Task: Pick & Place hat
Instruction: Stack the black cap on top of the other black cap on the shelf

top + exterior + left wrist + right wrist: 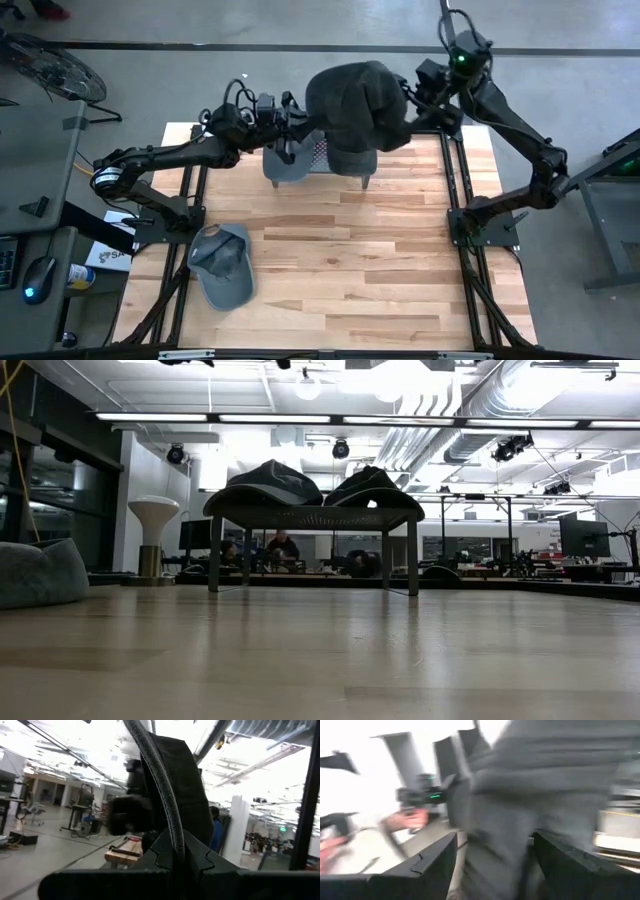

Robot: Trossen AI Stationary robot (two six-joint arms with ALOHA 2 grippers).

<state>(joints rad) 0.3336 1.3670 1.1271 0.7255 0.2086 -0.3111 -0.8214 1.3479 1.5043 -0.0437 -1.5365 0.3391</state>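
Observation:
A dark hat point(355, 105) is up in the air over the table's far middle, between both grippers. My left gripper point(300, 122) is shut on its left side, and my right gripper point(422, 100) is part open by its right side. In the left wrist view the hat point(187, 790) stands up from the fingers. It fills the gap between the fingers in the blurred right wrist view point(520, 820). Neither gripper shows in the low view. My left gripper pinches the hat's corded edge point(167, 805) between its two shut fingers point(200, 865), coming roughly level from the table's left. The hat is lifted clear and rises past the fingertips. My right gripper is part open by the hat, not gripping it, coming from the table's right. The picture is blurred, so which part it is near cannot be told.
A small mesh stand point(322, 152) on legs is at the table's far middle, under the held hat, with two grey caps point(275, 480) point(368, 482) resting on top. Another grey cap point(222, 265) lies on the wood near the left edge. Bare wood stretches across the near and right parts.

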